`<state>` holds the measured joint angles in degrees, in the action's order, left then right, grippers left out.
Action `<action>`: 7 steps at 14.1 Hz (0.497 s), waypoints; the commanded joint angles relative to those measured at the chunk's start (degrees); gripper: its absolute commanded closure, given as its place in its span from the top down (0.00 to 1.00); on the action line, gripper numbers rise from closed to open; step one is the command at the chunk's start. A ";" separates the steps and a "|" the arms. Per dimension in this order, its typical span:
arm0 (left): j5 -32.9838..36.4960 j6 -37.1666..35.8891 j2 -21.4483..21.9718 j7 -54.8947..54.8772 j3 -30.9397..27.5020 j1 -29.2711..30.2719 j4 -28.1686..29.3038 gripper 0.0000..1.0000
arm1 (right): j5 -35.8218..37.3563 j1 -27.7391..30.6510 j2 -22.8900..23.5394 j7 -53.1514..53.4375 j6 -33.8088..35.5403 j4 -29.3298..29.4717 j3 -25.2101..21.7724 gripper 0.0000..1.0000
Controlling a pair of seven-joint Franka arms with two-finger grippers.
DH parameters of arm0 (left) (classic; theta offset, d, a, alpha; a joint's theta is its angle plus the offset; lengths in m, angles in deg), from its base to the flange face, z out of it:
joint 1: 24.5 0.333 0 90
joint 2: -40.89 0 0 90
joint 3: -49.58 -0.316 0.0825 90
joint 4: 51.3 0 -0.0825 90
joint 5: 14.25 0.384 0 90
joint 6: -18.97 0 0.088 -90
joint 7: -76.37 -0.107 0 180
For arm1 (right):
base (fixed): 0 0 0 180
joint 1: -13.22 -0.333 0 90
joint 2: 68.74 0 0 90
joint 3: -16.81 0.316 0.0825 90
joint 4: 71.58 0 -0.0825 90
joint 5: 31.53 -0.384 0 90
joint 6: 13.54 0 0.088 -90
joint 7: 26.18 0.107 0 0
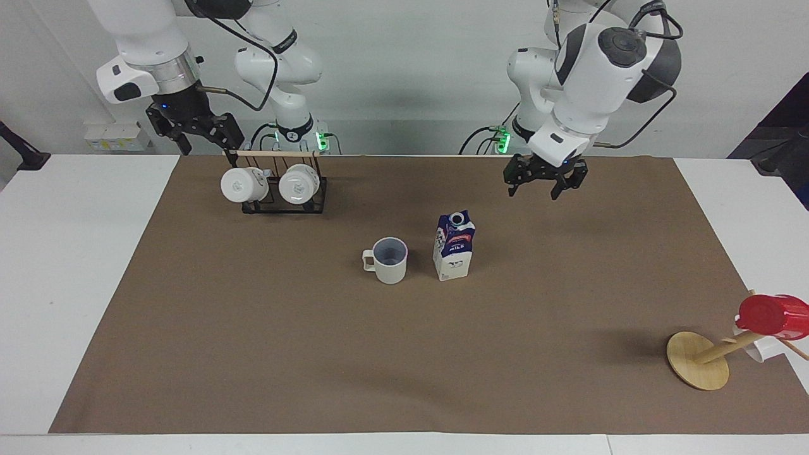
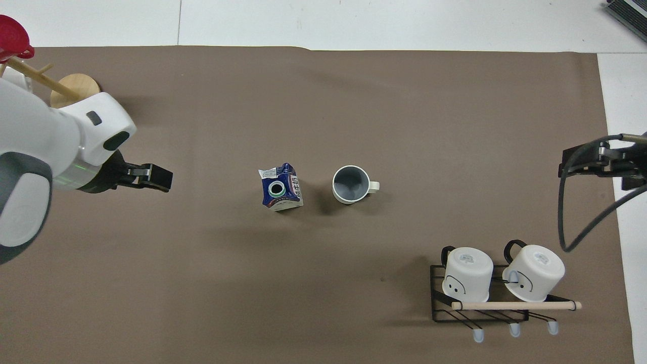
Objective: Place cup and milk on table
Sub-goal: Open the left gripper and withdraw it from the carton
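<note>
Cup (image 1: pixel 389 260) and milk (image 1: pixel 454 246) stand side by side on the table (image 1: pixel 76 253); left gripper (image 1: pixel 538 188) spread, holding nothing; right gripper (image 1: pixel 201 141) spread beside the mug rack (image 1: pixel 282 184).

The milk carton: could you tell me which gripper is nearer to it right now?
Left. The left gripper hangs open over the brown sheet near the milk carton; the right gripper waits beside the mug rack.

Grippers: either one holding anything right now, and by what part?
Nothing held. Left gripper hangs open over the brown sheet, clear of the white-and-blue gable-top milk carton. Right gripper waits open, empty, by the black wire mug rack.
</note>
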<state>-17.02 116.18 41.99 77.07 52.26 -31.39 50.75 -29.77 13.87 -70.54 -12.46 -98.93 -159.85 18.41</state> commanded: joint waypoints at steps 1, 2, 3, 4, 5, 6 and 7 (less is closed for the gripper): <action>1.01 -3.34 1.79 -5.70 0.66 4.68 -0.71 1.00 | -0.53 1.11 0.48 -1.94 0.58 1.00 0.42 1.00; 1.01 -3.43 2.23 -5.97 0.66 5.30 -0.88 1.00 | -0.53 1.11 0.48 -1.94 0.58 1.08 0.42 1.00; 1.01 -3.43 2.58 -5.97 0.57 5.31 -0.97 1.00 | -0.53 1.11 0.48 -1.94 0.58 1.08 0.42 1.00; 1.01 -3.78 2.67 -5.89 0.57 5.39 -1.50 1.00 | -0.53 1.11 0.48 -1.85 0.58 1.00 0.42 1.00; 1.01 -4.74 2.76 -5.88 0.48 5.39 -2.11 1.00 | -0.53 1.11 0.48 -1.85 0.58 1.00 0.42 1.00; 1.01 -5.45 2.76 -5.88 0.48 5.48 -2.99 1.00 | -0.53 1.11 0.48 -1.85 0.58 1.00 0.42 1.00; 1.01 -5.98 2.85 -5.88 0.48 5.48 -3.43 1.00 | -0.53 1.11 0.48 -1.85 0.58 1.00 0.42 1.00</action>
<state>-17.00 112.63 44.60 71.42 52.46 -26.22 49.06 -29.77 13.87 -70.54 -12.47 -98.93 -159.85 18.41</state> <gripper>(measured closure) 0.000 0.000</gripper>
